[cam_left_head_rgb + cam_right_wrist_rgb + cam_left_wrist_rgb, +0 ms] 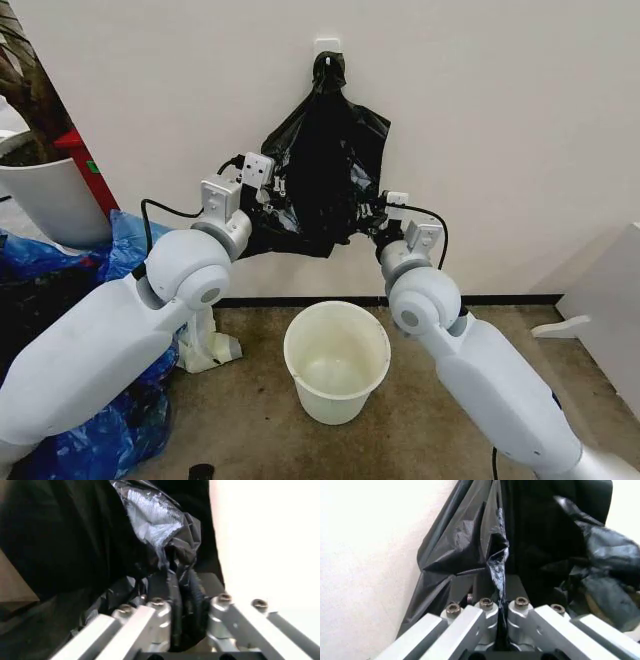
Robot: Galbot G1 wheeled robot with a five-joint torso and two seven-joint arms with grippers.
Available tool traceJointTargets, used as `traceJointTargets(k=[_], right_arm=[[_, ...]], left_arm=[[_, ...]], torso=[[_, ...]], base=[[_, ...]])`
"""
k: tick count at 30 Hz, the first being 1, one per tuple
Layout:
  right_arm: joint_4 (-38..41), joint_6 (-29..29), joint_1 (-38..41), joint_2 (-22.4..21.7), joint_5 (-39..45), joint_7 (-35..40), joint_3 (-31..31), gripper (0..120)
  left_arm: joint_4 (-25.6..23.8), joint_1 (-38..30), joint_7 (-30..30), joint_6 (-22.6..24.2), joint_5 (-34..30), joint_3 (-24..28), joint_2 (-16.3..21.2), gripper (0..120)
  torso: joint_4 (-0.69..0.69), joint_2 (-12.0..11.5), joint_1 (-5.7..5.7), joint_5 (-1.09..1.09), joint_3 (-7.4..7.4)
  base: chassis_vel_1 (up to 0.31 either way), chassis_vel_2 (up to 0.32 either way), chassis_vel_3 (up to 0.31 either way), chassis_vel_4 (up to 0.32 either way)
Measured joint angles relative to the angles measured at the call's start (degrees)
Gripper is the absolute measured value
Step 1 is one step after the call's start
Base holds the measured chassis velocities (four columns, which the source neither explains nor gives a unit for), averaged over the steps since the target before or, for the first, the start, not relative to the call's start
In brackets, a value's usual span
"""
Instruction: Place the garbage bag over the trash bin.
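The garbage bag (325,180) is showing as thin, crinkly black plastic, catching a soft gloss along its creases. The trash bin (337,362) is looking like smooth cream-white plastic with a slightly scuffed inside. The left gripper (501,603) and right gripper (182,603) are presenting brushed, matt silver metal with shiny screw heads, their jaws pinching the film. The floor (440,420) is appearing rough, matt and mottled.

Soft, even room light fills the head view, with faint shadows on the wall (480,120) beside the garbage bag (325,180). Both wrist views are blurred close up; the wall (270,536) glares white, and the plastic (150,513) shows sheen.
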Motion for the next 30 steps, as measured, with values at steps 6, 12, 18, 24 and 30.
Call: traceJointTargets(k=[6,12,18,24,30], right_arm=[[1.69,0.79,-2.85,-2.86,0.09,-3.82,3.19,0],[5.8,0.74,-11.25,-6.02,1.97,-4.28,5.23,0],[14.57,-0.34,-12.29,-9.52,7.26,-3.06,8.91,0],[26.89,-4.45,-12.73,-18.31,23.08,-2.43,19.31,0],[28.84,-4.75,-13.02,-22.44,31.28,0.16,22.51,0]], left_arm=[[0.88,1.96,1.21,-1.15,0.42,-1.7,0.5,0],[-1.99,11.95,2.65,-2.31,1.05,-7.04,2.88,0],[-6.78,15.3,4.71,-5.41,-2.87,-10.62,5.39,0],[-14.22,15.19,8.98,-11.19,-12.65,-12.13,9.88,0],[-19.7,16.02,9.52,-11.8,-20.64,-12.72,13.0,0]], torso=[[0.0,0.0,0.0,0.0,0.0],[-0.01,0.0,0.0,0.0,-0.01],[0.04,0.0,0.0,0.0,-0.02],[-0.02,0.0,-0.01,0.01,-0.02],[-0.02,0.01,-0.01,0.01,-0.02]], base=[[0.0,0.0,0.0,0.0],[0.0,0.0,0.0,0.0],[0.0,0.0,0.0,0.0],[0.0,0.0,0.0,0.0],[0.0,0.0,0.0,0.0]])
